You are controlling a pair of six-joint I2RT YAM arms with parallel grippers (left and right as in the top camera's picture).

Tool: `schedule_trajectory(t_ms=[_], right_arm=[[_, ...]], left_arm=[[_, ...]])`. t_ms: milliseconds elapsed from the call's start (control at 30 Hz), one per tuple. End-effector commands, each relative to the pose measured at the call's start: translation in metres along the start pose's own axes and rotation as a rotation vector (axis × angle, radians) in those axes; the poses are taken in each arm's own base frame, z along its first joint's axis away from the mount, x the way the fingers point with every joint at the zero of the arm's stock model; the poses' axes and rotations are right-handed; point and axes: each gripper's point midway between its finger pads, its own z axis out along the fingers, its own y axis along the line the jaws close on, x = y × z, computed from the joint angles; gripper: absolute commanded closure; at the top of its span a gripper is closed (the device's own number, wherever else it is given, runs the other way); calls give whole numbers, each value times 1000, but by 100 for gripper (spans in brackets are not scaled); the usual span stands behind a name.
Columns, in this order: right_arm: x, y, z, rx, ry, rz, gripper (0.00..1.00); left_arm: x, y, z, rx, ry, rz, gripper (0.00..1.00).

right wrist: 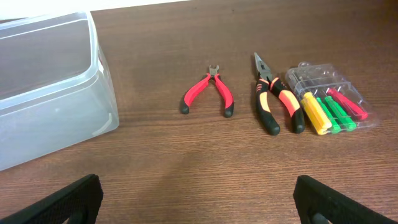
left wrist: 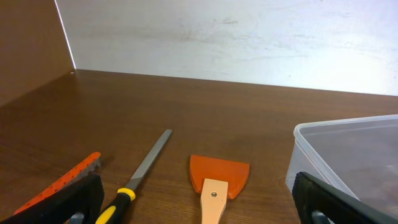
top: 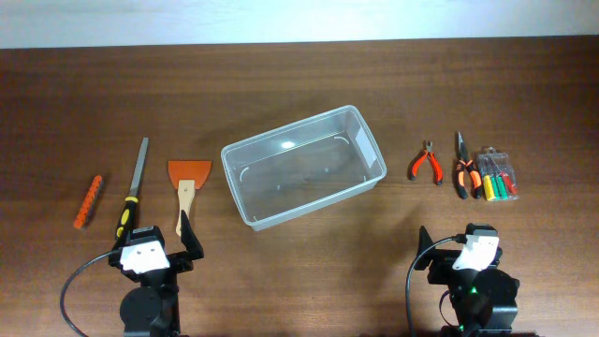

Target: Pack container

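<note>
The clear plastic container (top: 304, 166) sits empty at the table's middle; it also shows in the left wrist view (left wrist: 348, 155) and the right wrist view (right wrist: 50, 93). Left of it lie an orange scraper with a wooden handle (top: 187, 183) (left wrist: 217, 180), a file with a black and yellow handle (top: 134, 187) (left wrist: 140, 177) and an orange bit holder (top: 86, 202) (left wrist: 62, 183). Right of it lie red pliers (top: 426, 162) (right wrist: 208, 93), orange-black long-nose pliers (top: 462, 167) (right wrist: 273, 99) and a small clear case of coloured screwdrivers (top: 496, 173) (right wrist: 329, 99). My left gripper (top: 159, 243) (left wrist: 199, 205) is open and empty at the front left. My right gripper (top: 459, 248) (right wrist: 199, 199) is open and empty at the front right.
The brown wooden table (top: 299, 84) ends at a pale wall along the far side (left wrist: 249, 37). Black cables loop beside both grippers at the front edge.
</note>
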Motion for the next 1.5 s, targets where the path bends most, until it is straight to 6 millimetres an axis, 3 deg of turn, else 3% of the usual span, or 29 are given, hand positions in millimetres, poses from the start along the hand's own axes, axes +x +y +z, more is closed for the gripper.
schedule_trajectory(t_ms=[0,200,433,600,900,967,1067,1167,1333,1367,1467], right_arm=[[1,0,1,-3,-4,9,1],[-7,8,-4,-46,-18,7,2],[-45,11,-16,-45,-6,7,2],[-70,17,-7,-55,153,14,2],[-163,25,35,-38,457,28,2],[-182,37,45,-88,491,34,2],[-204,88,51,-354,538,96,2],[-220,128,53,-589,539,145,2],[-215,151,80,-653,546,121,1],[-211,157,84,-661,555,113,2],[-191,169,101,-632,603,71,2]], left_arm=[[3,-1,1,5,-1,-10,1],[-12,-4,-3,25,-25,-14,1],[-39,-6,5,15,79,6,1],[-62,-18,37,30,255,37,1],[-110,-49,117,77,549,71,1],[-123,-54,131,87,544,66,1],[-130,-90,136,281,558,13,1],[-134,-114,131,418,555,-24,1],[-120,-116,120,445,630,-37,1],[-113,-116,115,444,665,-37,2],[-83,-126,96,463,808,-22,44]])
